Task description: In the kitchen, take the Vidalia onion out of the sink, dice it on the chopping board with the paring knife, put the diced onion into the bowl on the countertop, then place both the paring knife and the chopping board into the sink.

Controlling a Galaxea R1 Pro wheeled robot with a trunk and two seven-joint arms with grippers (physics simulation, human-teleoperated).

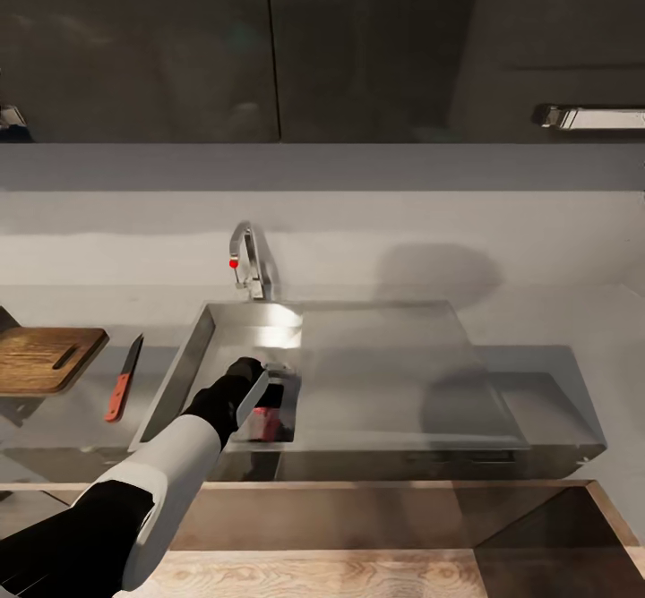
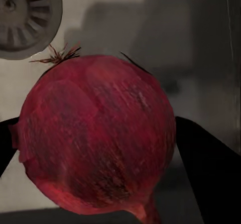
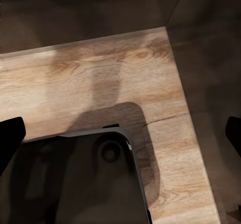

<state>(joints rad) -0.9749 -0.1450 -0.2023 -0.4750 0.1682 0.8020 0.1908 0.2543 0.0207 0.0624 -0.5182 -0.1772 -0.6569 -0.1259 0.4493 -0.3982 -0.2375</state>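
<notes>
The Vidalia onion (image 2: 95,138), dark red with a dry root tuft, sits between my left gripper's (image 2: 98,143) two black fingers (image 2: 206,169), which press on both of its sides. It hangs low in the basin of the sink (image 1: 170,383), close to the round drain (image 2: 22,13). From the head camera, the left gripper (image 1: 269,412) reaches down into the basin's near right corner, where a bit of the onion (image 1: 262,419) shows. The chopping board (image 1: 40,361) and paring knife (image 1: 124,379) lie on the countertop (image 1: 555,329) left of the sink. The bowl is out of view. My right gripper (image 3: 120,133) is open over the floor.
A chrome tap (image 1: 251,262) with a red knob stands behind the basin. A flat drainboard (image 1: 394,374) lies to the right of it. Dark wall cabinets (image 1: 269,43) hang above. Wooden floor (image 3: 100,83) and my grey base (image 3: 70,184) lie under the right gripper.
</notes>
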